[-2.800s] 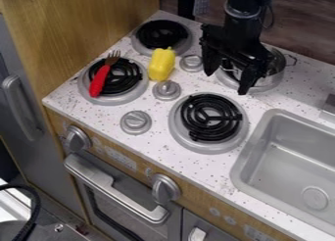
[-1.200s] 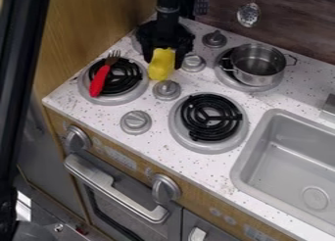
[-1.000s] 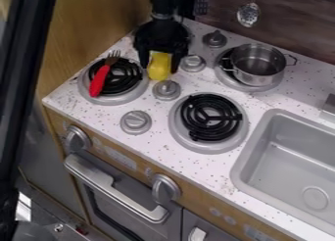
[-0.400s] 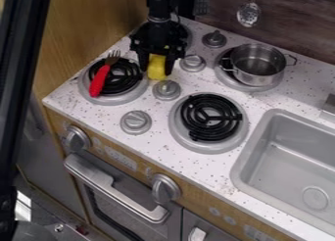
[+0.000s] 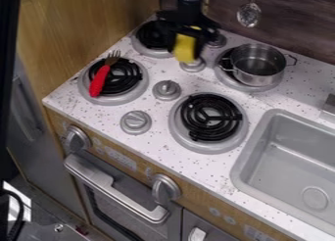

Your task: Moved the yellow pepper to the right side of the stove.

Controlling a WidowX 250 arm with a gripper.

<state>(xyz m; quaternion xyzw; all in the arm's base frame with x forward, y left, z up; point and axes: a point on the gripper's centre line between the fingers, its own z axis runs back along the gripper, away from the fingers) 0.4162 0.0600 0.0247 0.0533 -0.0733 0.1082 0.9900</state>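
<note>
A yellow pepper (image 5: 184,48) is held by a black robot gripper (image 5: 185,44) over the back part of a speckled white toy stove (image 5: 154,123), its jaws parted by about the pepper's width and closed against its sides, with the upper right knobs just beside and beneath. To the right of the pepper, a metal pot (image 5: 258,64) is set on the back right burner, and a gray sink (image 5: 288,161) is placed farther right and nearer the front. On the front left burner (image 5: 114,82), a fork with a red handle (image 5: 100,80) is laid at a slant.
</note>
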